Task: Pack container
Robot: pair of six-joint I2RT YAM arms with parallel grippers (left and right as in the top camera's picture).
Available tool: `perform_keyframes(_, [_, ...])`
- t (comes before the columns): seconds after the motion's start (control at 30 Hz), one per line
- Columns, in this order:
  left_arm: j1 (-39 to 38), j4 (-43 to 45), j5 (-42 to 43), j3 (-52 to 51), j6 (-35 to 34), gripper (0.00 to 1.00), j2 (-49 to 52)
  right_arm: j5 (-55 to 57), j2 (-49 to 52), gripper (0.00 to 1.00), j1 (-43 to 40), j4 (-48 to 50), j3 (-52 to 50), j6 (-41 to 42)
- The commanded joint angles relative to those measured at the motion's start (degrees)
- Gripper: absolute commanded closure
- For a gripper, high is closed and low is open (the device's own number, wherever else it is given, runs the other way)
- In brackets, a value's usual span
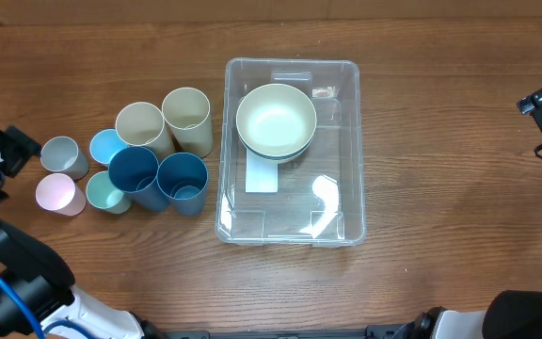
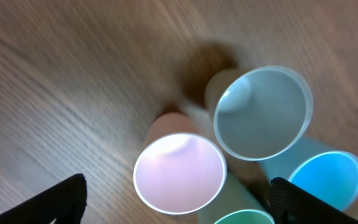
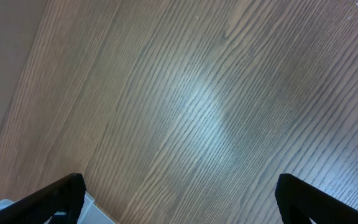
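left claw (image 2: 179, 198) wide open, empty, right claw (image 3: 179, 196) likewise

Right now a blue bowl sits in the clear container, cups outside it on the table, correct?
No: the overhead view shows the bowl in the container is cream, not blue. The cups do stand outside it on the table.

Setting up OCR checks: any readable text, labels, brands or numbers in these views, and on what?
No text can be read in any view.
The white label on the base of the clear container: no print legible, too small.
The small mark near its far wall: too blurred to read.
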Motion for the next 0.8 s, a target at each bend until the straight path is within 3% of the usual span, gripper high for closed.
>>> perform_keyframes(0.0, [0.0,-5.1,-0.7,0.7,1.2,0.12,0.9,-0.1,0.0,0.0,-0.2,0.3,0.2,0.3])
perform_keyframes(0.13, [0.0,-4.8,-1.9,0.6,1.4,0.1,0.8,-0.1,0.0,0.0,-0.2,0.3,0.2,0.3])
perform_keyframes(0.3, [0.0,3.0,-0.8,0.6,3.8,0.08,1.0,-0.1,0.0,0.0,-0.2,0.3,0.2,0.3])
perform_keyframes(0.43, [-0.7,9.3,0.8,0.5,6.0,0.16,2.0,-0.1,0.0,0.0,-0.2,0.3,0.2,0.3])
perform_keyframes(0.77, [-5.0,12.2,1.3,0.5,12.9,0.19,10.6,-0.1,0.0,0.0,-0.2,0.3,0.2,0.3])
